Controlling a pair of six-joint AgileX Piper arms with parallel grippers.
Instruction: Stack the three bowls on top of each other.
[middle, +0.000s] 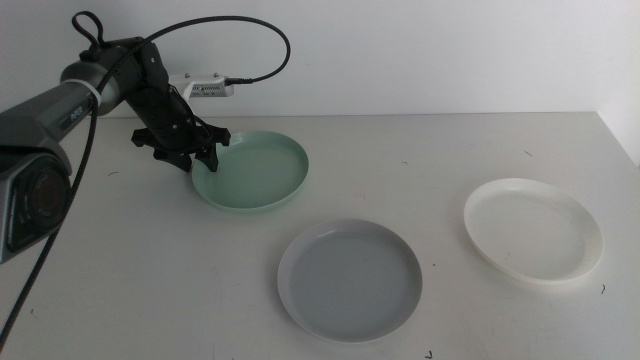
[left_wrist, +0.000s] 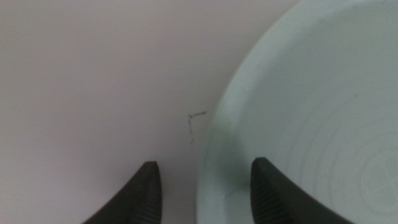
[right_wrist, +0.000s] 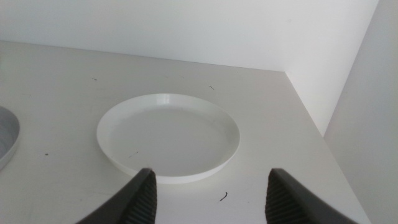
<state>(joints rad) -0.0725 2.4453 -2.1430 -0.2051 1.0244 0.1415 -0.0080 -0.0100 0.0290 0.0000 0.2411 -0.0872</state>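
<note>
The mint green bowl sits at the back left of the table. My left gripper is open over its left rim: in the left wrist view one jaw stands inside the green bowl and the other outside, above the table. The pale grey bowl lies at the front middle. The white bowl lies at the right. My right gripper is out of the middle view; it is open and empty, short of the white bowl. The grey bowl's edge shows there too.
A white camera with a black cable is mounted on the left arm, at its wrist. The table's right edge runs close to the white bowl, with a wall beyond it.
</note>
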